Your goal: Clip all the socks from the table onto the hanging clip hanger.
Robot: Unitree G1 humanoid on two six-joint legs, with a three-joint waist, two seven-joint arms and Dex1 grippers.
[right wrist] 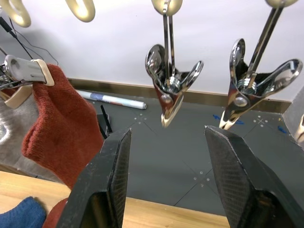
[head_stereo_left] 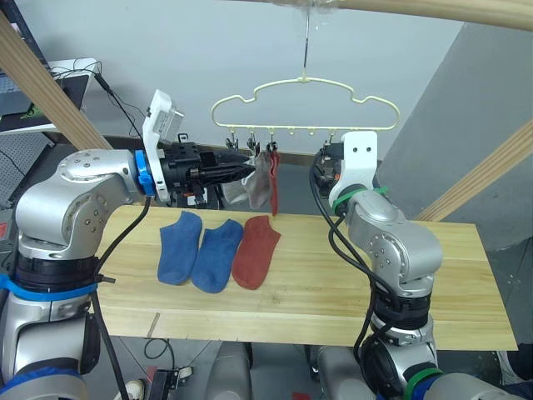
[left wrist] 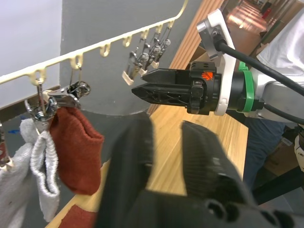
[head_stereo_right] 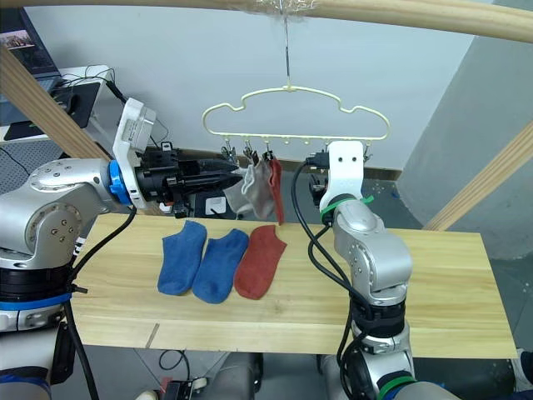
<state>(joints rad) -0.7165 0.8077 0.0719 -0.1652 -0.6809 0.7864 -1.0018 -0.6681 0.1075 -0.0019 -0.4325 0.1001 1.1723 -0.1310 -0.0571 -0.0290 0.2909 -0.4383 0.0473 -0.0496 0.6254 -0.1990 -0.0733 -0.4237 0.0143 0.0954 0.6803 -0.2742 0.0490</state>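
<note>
Three socks [head_stereo_left: 221,252] on table [head_stereo_left: 450,275], three clipped to clip hanger [head_stereo_left: 305,102].

My two head cams look fwd and down from above the table [head_stereo_left: 350,308], a step back, taking in the whole hanger [head_stereo_left: 305,104]; they share nearly the same scene, right eye shifted a bit sideways. My left wrist cam sits close behind the left gripper [left wrist: 166,142], facing along the clip row toward the right gripper [left wrist: 142,83]. My right wrist cam looks up close at the clips [right wrist: 169,90] between the right gripper's fingers. Both wrist cams share the hung red sock [right wrist: 61,133].
</note>
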